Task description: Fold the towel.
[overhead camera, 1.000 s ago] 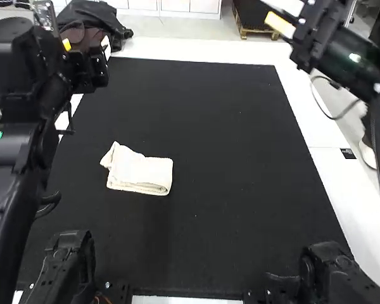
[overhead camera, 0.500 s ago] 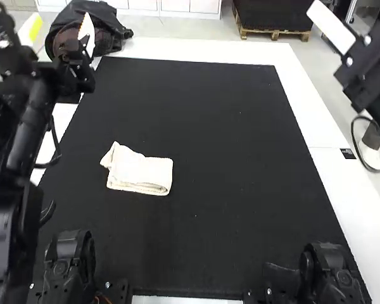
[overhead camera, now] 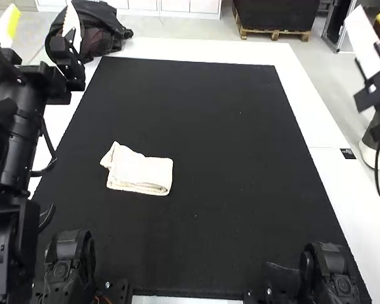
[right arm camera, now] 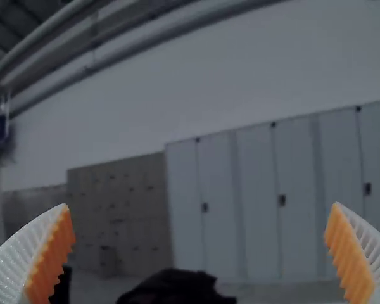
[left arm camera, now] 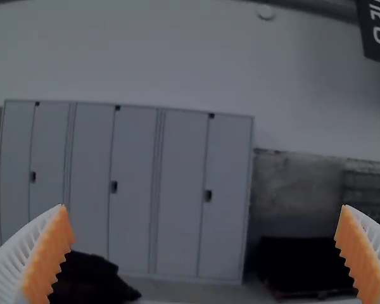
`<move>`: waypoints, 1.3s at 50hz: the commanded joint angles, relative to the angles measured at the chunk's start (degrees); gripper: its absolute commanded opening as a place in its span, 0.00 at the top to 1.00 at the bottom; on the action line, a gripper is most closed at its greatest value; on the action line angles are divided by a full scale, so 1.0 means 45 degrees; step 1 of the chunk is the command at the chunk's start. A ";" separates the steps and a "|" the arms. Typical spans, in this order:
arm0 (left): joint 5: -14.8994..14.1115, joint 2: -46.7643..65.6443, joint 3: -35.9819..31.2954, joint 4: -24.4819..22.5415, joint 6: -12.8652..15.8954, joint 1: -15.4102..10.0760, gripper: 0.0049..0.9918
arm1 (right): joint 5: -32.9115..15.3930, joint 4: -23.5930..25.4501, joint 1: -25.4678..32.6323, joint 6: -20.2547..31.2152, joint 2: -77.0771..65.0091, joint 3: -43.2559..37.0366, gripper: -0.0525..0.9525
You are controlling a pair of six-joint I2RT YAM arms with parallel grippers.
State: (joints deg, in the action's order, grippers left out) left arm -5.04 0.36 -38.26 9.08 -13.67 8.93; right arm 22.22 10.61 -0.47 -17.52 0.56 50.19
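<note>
A cream towel lies left of centre on the black mat, folded into a compact bundle with layered edges at its near right and a loose corner sticking up at its left. My left gripper is raised over the far left, well away from the towel, its fingers spread; the left wrist view has the same gripper open around nothing. High at the far right is my right gripper, also far from the cloth. Between the wide-set orange pads of the right gripper there is nothing.
The black mat covers most of the white table. A dark bag sits beyond the far left corner. Two black arm-like fixtures stand at the near edge, left and right.
The left gripper has moved left and the right gripper has swung right, out past the table's edge. The towel lies unchanged.
</note>
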 commanded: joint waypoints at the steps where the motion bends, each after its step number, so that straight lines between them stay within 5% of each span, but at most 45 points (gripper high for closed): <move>1: 0.0866 -0.0119 0.0807 -0.0260 0.1085 -0.0011 0.02 | -0.3804 -0.0034 0.0007 0.2760 -0.0065 -0.1135 0.04; 4: 0.1022 -0.0119 0.1530 -0.0807 0.1358 -0.0011 0.02 | -0.4840 -0.0112 -0.0013 0.3698 -0.0065 -0.2092 0.05; 9: 0.1627 -0.0119 0.2995 -0.2428 0.2511 -0.0011 0.02 | -0.4781 -0.0425 -0.0071 0.4596 -0.0065 -0.3654 0.04; 12: 0.1608 -0.0119 0.3893 -0.3444 0.3058 -0.0011 0.02 | -0.6539 -0.0717 -0.0052 0.4694 -0.0065 -0.4768 0.04; 23: 0.1315 -0.0119 0.6393 -0.5456 0.3468 -0.0070 0.02 | -0.6343 -0.2885 -0.0052 0.4713 -0.0065 -0.7209 0.04; 30: 0.1471 -0.0119 0.6940 -0.6335 0.3468 -0.0090 0.02 | -0.6343 -0.6225 0.0007 0.4928 -0.0085 -0.9025 0.04; 37: 0.1842 -0.0119 0.7350 -0.6686 0.3292 -0.0070 0.02 | -0.6578 -0.6421 0.0026 0.5260 -0.0085 -0.9904 0.04; 43: 0.2877 -0.0119 0.7838 -0.6647 0.2394 -0.0031 0.02 | -0.6617 -0.6557 0.0026 0.5280 -0.0065 -1.0373 0.04; 48: 0.3053 -0.0119 0.8346 -0.6452 0.1983 -0.0090 0.02 | -0.6597 -0.6538 0.0026 0.5280 -0.0085 -1.1096 0.04; 61: 0.3053 -0.0119 0.8483 -0.3307 0.1456 -0.0011 0.02 | -0.7105 -0.2905 0.0026 0.5241 -0.0085 -1.1135 0.04; 65: 0.3053 -0.0119 0.8483 -0.2331 0.1456 -0.0011 0.02 | -0.7086 -0.2885 0.0026 0.5241 -0.0085 -1.1135 0.04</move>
State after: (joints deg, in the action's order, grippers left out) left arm 7.77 0.32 -0.30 -3.60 -5.87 8.93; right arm -8.45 -1.93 -0.51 5.85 0.58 0.32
